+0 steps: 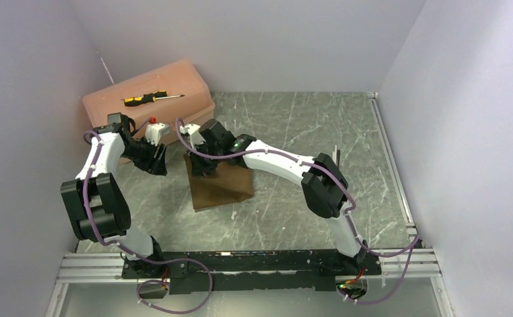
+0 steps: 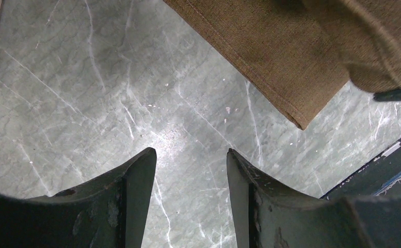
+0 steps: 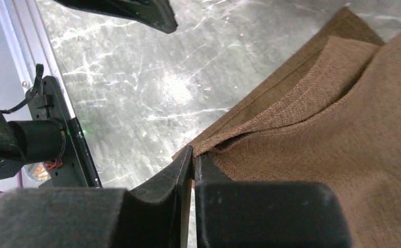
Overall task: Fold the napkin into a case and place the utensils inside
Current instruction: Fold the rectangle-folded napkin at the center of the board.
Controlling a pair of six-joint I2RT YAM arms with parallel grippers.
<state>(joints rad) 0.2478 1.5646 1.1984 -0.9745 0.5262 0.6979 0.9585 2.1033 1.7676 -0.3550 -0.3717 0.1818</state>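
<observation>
From above, the dark brown soft cloth napkin lies near the middle of the grey marbled worktop, the right hand down on its far-left corner and the left hand just beside it; the ends of slim utensils show at the right, partly hidden behind the right arm. Under the left wrist, that hand's jaws stand apart over bare stone, holding nothing. At the right wrist, the jaws are pinched shut on a lifted cloth edge, so the folding seems barely begun, and the case and its loading remain.

Pale lilac walls, grey marbled tabletop, aluminium rail along near edge
</observation>
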